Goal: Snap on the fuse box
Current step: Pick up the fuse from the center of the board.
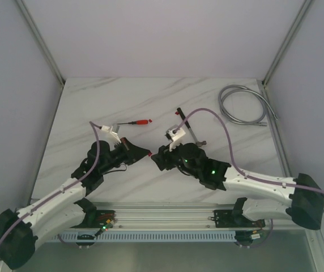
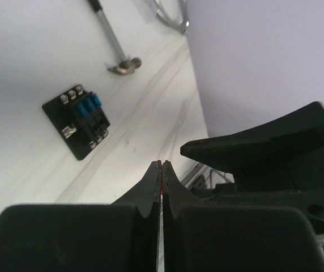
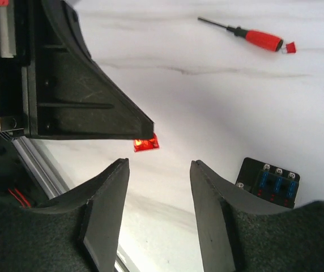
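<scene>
left claw (image 2: 161, 165) is clamped on a sliver of red fuse (image 3: 146, 143), right claw (image 3: 159, 167) gapes open, and the fuse box (image 2: 77, 120) lies unheld on the table (image 2: 26, 56), so pressing could skid it or twist the fuse loose.

White marbled table (image 1: 150, 105), pale lilac walls (image 1: 162, 34), metal frame posts (image 1: 40, 39)

Quick tally: two grippers, the left gripper (image 2: 161, 165) and the right gripper (image 3: 160, 165). One fuse box (image 2: 78, 122) with three blue fuses (image 3: 276, 182) showing in it. One red fuse (image 3: 146, 143), plus two tiny red bits (image 3: 289, 49) too small to ID. One red-handled screwdriver (image 3: 252, 37), one metal rod tool (image 2: 114, 48), one coiled grey hose (image 1: 244, 105).
</scene>
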Motion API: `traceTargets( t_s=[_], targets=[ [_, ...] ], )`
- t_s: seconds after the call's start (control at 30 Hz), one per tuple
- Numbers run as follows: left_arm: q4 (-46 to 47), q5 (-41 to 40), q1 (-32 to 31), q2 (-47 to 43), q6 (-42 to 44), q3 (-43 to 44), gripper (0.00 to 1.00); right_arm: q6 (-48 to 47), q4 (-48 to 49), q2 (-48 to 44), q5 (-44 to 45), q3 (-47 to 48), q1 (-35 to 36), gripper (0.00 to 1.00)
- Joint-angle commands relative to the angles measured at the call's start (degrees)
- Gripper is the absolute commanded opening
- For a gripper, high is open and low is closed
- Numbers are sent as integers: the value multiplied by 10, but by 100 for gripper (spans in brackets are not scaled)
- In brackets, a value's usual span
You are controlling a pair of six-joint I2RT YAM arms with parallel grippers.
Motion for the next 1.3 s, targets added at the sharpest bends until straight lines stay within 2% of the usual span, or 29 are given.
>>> traceTargets(
  t_s=[0.0,0.1,0.27,0.53,0.8,1.27],
  targets=[
    [35,-56,-2,-53,-47,-14,0,90,84,-47,38,-35,0,56],
    [55,-76,-2,-82,-72,-22,0,142,133,-60,27,-53,-1,57],
    [134,-94,-10,-118,-134,-61,0,227,277,-68,11,-115,-7,58],
    [175,-138,-55,-141,-160,-70,0,295,434,-32,-31,-149,-19,53],
    [234,-152,-90,-120,-177,-76,0,329,490,6,-64,-142,-23,41],
    [239,-183,-106,-134,-186,-89,0,345,540,17,-78,-158,-32,23]
  ],
)
